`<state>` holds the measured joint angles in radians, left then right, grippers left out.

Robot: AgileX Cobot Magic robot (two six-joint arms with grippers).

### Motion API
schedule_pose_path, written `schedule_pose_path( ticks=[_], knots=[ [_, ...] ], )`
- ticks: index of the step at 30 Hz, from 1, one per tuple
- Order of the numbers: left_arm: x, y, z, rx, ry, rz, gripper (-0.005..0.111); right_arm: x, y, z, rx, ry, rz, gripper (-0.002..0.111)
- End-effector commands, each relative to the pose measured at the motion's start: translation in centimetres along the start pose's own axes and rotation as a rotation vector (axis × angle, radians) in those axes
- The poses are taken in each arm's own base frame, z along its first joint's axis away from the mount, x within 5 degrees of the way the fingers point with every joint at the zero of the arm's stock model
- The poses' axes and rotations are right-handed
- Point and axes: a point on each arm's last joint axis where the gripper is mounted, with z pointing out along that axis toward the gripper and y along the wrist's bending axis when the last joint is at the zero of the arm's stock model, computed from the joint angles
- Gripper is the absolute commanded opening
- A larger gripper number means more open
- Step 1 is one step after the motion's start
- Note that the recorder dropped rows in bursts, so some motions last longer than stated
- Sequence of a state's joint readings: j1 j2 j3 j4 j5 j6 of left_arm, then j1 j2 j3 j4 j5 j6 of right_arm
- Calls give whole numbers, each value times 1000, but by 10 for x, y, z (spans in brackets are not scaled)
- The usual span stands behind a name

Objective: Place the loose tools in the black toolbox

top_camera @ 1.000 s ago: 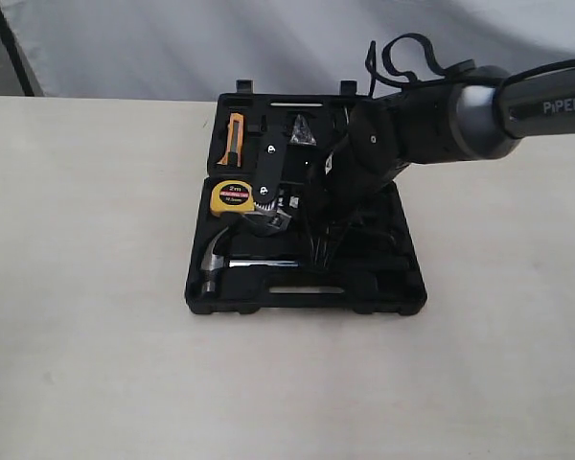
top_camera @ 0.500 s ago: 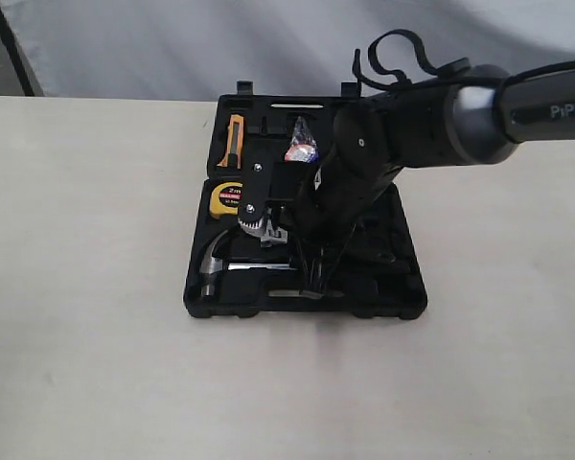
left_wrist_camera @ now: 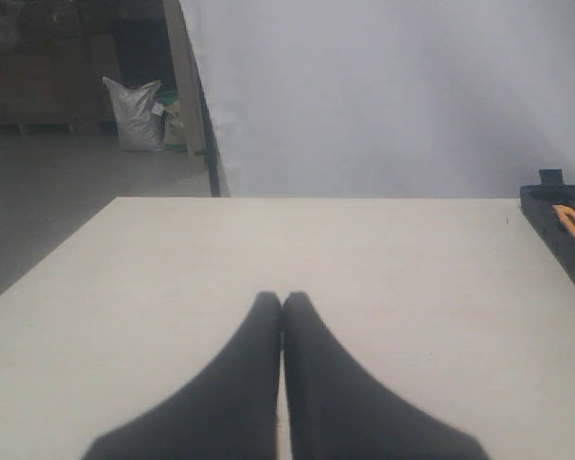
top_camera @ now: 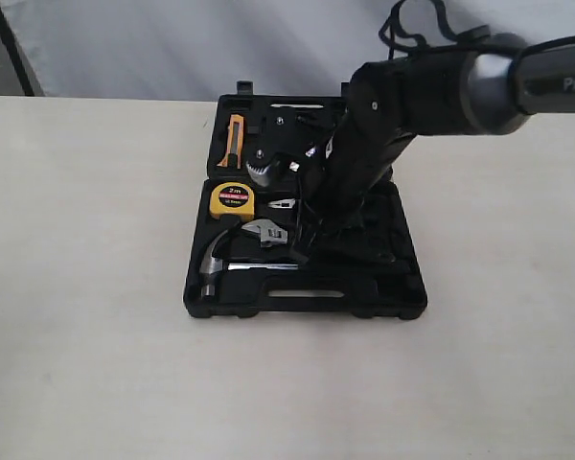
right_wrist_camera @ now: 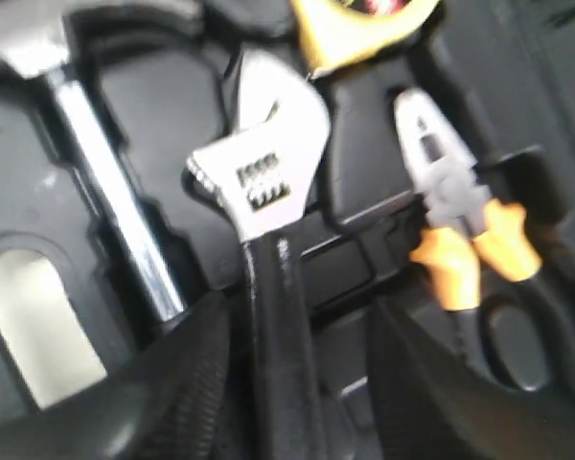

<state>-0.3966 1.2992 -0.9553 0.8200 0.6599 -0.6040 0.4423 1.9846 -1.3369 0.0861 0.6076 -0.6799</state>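
Wrench (right_wrist_camera: 265, 187) rests in toolbox (top_camera: 395, 293); right arm (top_camera: 431, 91) angles down, tool (right_wrist_camera: 297, 311) spread astride its handle.

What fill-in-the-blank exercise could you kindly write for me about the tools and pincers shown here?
1. The right pincer stands ___, one finger on each side of the adjustable wrench lying in the black toolbox.
2. The left pincer is ___ above the table.
3. The pliers beside the adjustable wrench have ___ handles.
4. The claw hammer lies in the black toolbox near the ___ tape measure.

Missing words: open; shut; orange; yellow.
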Motion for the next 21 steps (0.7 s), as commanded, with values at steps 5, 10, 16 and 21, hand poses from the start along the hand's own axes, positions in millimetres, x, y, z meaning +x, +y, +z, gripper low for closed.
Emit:
schedule_pose_path(
  ticks=[5,10,16,21],
  knots=[
    [2,0,-1,14,-7,-22,1,11,-2,37,3,44,-18,0],
    [2,0,-1,14,-7,-22,1,19,0,53,-16,111,-28,0],
    [2,0,-1,14,-7,-22,1,-6,-14,-1,59,8,36,0],
    [2,0,-1,14,-7,-22,1,-3,-16,8,39,0,147,0]
  ],
)
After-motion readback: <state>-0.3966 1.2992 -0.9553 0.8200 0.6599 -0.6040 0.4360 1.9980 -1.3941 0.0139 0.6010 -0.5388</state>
